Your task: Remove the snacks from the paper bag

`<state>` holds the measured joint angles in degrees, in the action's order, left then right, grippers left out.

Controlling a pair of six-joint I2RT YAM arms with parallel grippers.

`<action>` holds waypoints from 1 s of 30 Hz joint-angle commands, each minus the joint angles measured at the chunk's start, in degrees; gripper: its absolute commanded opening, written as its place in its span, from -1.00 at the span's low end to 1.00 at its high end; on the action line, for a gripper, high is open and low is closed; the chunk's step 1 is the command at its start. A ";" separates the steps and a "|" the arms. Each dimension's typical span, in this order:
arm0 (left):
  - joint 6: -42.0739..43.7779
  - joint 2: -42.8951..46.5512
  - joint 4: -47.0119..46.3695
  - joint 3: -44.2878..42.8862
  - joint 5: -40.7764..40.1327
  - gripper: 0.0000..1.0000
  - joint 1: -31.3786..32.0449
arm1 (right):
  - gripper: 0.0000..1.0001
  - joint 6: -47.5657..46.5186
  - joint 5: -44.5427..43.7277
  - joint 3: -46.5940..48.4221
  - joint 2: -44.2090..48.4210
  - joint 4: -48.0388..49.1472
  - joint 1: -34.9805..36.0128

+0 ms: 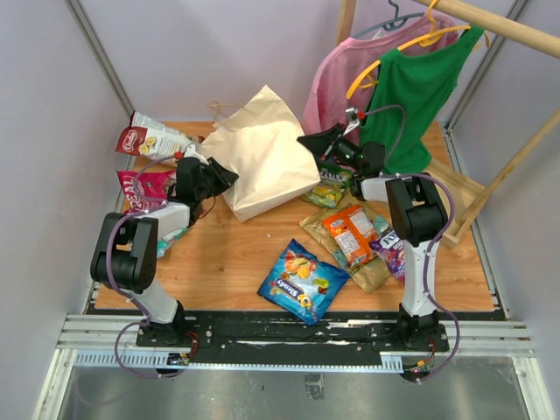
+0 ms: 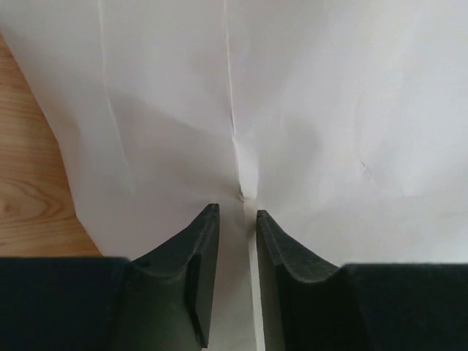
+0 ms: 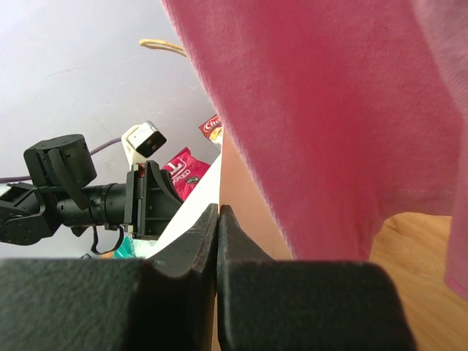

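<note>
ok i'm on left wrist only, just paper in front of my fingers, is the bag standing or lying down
Observer: Neither, it's tilted. The bag is at a slant, with its right edge up off the table.
Operator: where's the right gripper
Observer: The right gripper is shut at the bag's right edge.
Operator: any snacks out
Observer: Yes, a blue packet lies near the front edge, with an orange packet to its right.
</note>
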<state>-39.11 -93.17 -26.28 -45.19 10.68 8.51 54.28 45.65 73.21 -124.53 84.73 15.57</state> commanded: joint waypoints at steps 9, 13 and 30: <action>0.04 1.33 -4.34 0.98 -0.07 -0.99 0.47 | -0.99 0.73 1.15 0.13 -1.15 4.96 -0.74; 1.94 6.27 -1.47 1.07 -3.35 -0.99 0.45 | -0.99 0.65 1.25 -1.95 -0.15 4.76 -1.11; 5.89 18.72 12.37 -6.34 6.18 0.59 -12.82 | -0.99 -10.34 20.40 -1.57 5.32 6.15 -3.39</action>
<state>-34.72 -74.19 -16.62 -50.78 12.27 -3.49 47.83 60.93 68.77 -122.80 86.74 13.19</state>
